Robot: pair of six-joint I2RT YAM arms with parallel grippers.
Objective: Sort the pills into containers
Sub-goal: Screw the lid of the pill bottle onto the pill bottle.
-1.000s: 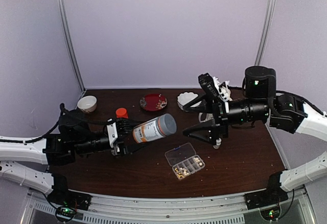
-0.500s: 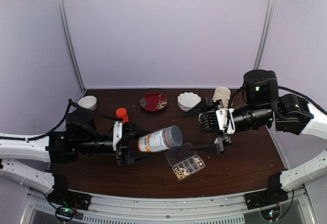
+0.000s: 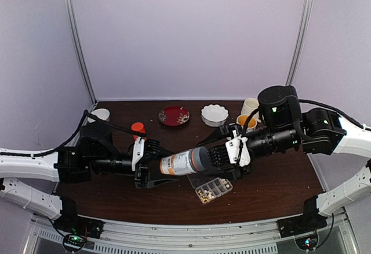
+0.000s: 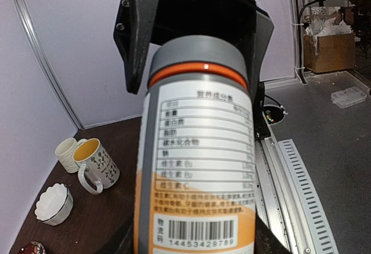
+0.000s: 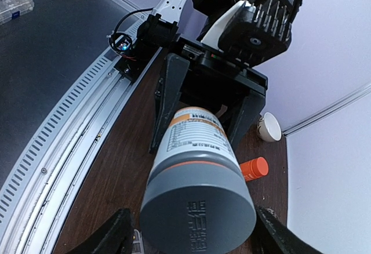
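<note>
Left fingers (image 5: 168,97) pinch the grey-capped bottle (image 3: 181,163), held level above the worktop (image 3: 278,190); right fingers (image 5: 119,236) stand spread either side of its cap (image 5: 200,210), seemingly not gripping. Beneath, the organiser box (image 3: 230,185) lies lid-open with a few pills (image 3: 203,193) in its near compartments (image 3: 200,196); the bottle is unopened, so most sorting appears left

Barcode number 14453429789 on bottle (image 4: 197,149) label

On my feed the bottle (image 3: 182,162) has a matt grey plastic cap (image 5: 197,207) and a glossy paper label (image 4: 197,167). The table (image 3: 278,178) looks like dark, slightly shiny wood, and the organiser box (image 3: 223,184) is smooth clear plastic.
</note>
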